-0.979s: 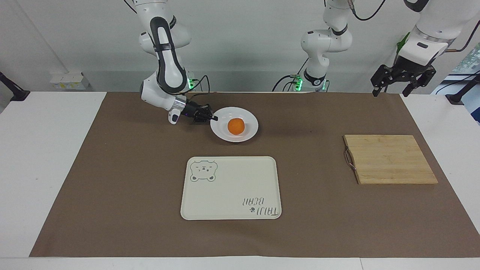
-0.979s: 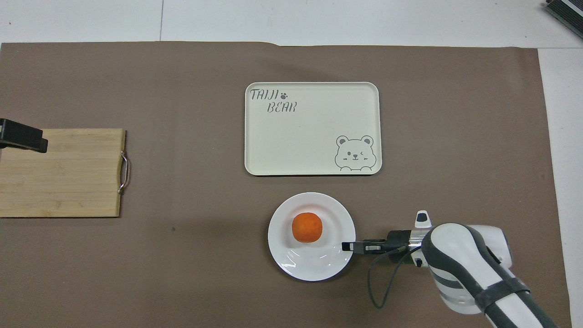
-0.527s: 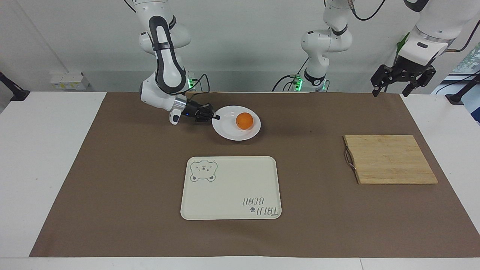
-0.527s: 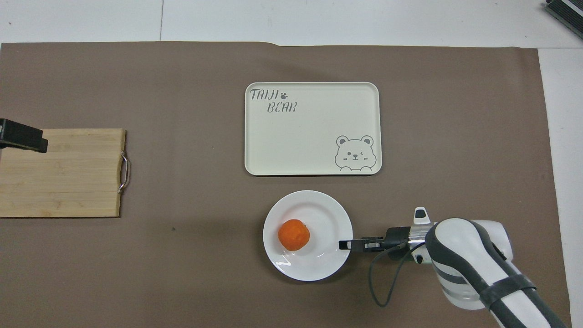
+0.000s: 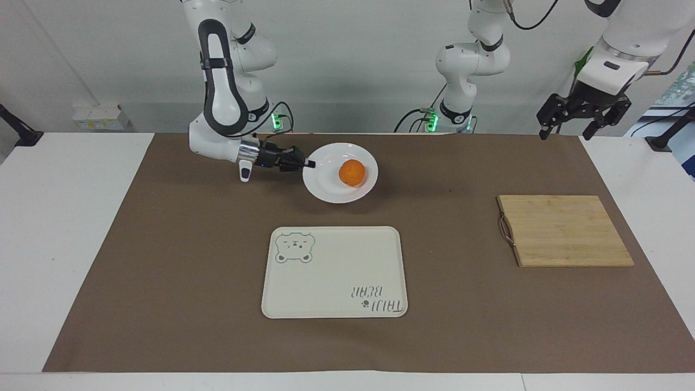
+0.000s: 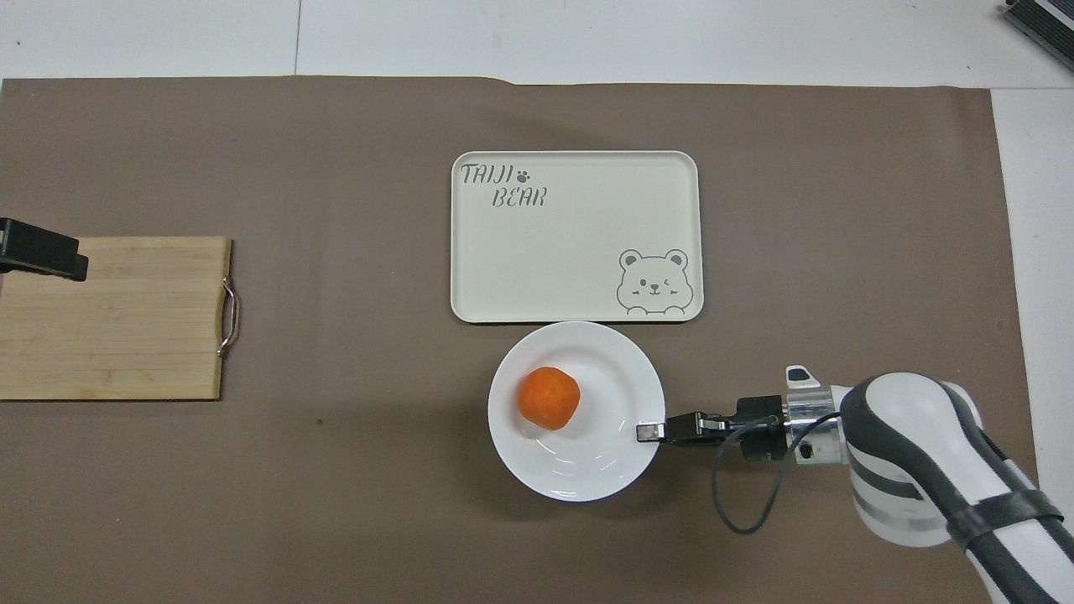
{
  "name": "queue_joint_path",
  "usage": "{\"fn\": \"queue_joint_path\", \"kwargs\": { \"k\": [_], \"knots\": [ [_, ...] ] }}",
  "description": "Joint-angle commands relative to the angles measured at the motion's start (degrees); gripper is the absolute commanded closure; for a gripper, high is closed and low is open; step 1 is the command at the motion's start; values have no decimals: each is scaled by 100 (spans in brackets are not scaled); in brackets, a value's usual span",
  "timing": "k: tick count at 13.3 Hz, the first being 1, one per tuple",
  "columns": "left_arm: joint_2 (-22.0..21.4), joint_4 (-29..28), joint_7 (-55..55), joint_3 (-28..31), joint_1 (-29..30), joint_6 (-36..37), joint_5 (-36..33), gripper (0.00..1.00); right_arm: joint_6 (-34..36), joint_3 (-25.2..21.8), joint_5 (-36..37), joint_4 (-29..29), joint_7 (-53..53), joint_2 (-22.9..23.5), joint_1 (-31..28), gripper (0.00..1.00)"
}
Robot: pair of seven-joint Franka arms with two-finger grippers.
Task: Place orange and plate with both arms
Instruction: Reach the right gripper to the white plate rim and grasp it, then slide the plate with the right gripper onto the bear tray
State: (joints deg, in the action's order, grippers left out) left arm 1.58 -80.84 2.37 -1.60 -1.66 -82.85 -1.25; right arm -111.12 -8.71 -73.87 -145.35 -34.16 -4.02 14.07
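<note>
The white plate (image 5: pixel 326 187) is held up off the brown mat by its rim and tilts slightly. My right gripper (image 5: pixel 309 163) is shut on the rim at the right arm's end of the plate. The orange (image 5: pixel 352 173) lies in the plate, toward the left arm's end. In the overhead view the plate (image 6: pixel 587 470) overlaps the tray's nearer edge, with the orange (image 6: pixel 548 398) in it and the right gripper (image 6: pixel 646 432) on its rim. My left gripper (image 5: pixel 566 132) waits open, high over the mat's corner by the cutting board; it also shows in the overhead view (image 6: pixel 50 258).
A cream bear tray (image 5: pixel 334 271) lies mid-table, farther from the robots than the plate, also in the overhead view (image 6: pixel 579 243). A wooden cutting board (image 5: pixel 564 231) with a metal handle lies toward the left arm's end (image 6: pixel 117 319).
My right gripper has lifted the plate off the mat with the orange in it. The orange rolled toward the left arm's end of the plate. The left arm has not moved.
</note>
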Motion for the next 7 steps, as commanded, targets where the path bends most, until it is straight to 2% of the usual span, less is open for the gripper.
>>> {"fn": "queue_joint_path", "kwargs": {
  "k": [1,5,7],
  "knots": [
    [-140,-143,-35,-24,51,40,37,0,231,10,354,453,541,24,-193,100],
    [-140,-143,-44,-24,51,40,46,0,240,10,557,1278,1077,568,-387,100],
    [-140,-143,-35,-24,51,40,46,0,231,10,566,1893,1621,937,-387,100]
  ]
}}
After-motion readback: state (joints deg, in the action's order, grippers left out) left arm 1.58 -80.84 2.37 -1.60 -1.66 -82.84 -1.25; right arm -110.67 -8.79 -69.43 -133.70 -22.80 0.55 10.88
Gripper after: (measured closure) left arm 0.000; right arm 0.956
